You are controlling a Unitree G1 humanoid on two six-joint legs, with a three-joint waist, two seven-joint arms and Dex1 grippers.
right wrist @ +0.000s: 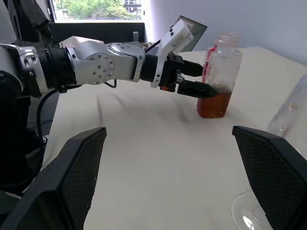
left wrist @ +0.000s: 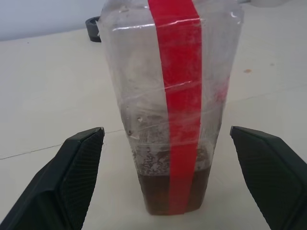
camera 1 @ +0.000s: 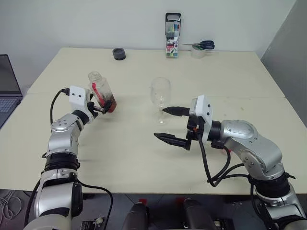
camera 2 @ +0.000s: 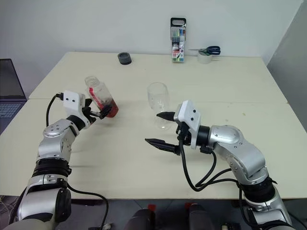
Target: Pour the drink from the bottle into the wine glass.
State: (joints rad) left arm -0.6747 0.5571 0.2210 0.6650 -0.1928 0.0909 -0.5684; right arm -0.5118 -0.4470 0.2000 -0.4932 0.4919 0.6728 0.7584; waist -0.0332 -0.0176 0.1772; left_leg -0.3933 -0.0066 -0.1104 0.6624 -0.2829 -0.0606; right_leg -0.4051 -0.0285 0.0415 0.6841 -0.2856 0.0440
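Note:
The clear bottle (camera 1: 100,89) stands uncapped on the table, a red strip down its side. The reddish-brown drink (left wrist: 158,194) fills only its bottom. My left gripper (camera 1: 102,109) is open around the bottle's lower part, and the left wrist view shows a gap between each finger (left wrist: 79,167) and the bottle. The empty wine glass (camera 1: 160,92) stands upright near the table's middle. My right gripper (camera 1: 160,122) is open and points left. Its far fingertip is close to the glass stem, and the glass (right wrist: 293,110) lies outside the jaws.
A black round lid (camera 1: 119,53), an upright pack of markers (camera 1: 172,34) and scissors lying on a tape roll (camera 1: 201,48) are along the table's far edge. A laptop (camera 1: 7,91) sits at the far left. A seam crosses the table (camera 1: 240,98) behind the glass.

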